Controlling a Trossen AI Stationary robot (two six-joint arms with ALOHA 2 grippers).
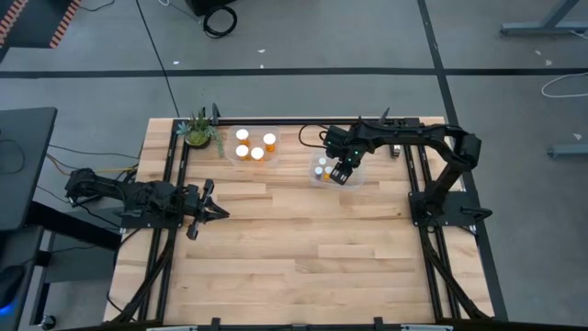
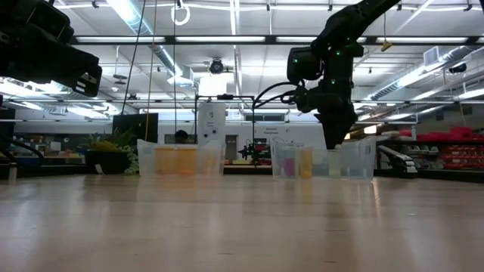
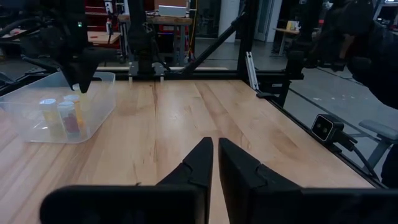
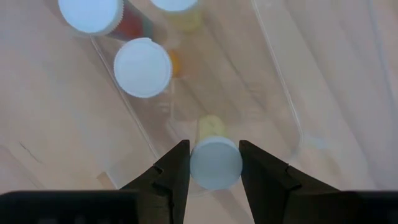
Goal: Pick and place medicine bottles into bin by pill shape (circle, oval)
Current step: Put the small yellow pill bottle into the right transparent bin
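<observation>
The task appears nearly finished: no medicine bottles are seen loose on the tabletop point(image 1: 303, 248). Four white-capped bottles point(image 1: 254, 145) stand in the left clear bin point(image 1: 231, 158), and three more point(image 4: 142, 67) are seen in the right bin point(image 1: 360, 180). A last bottle point(image 4: 215, 163) is clamped between the fingers of the right gripper point(image 4: 214, 165), hanging above that bin. The left gripper point(image 3: 214, 163), fingers nearly together and empty, waits over the tabletop's left side.

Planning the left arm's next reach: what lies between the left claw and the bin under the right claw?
Only bare tabletop lies between the left claw and that bin, seen in the high view.
</observation>
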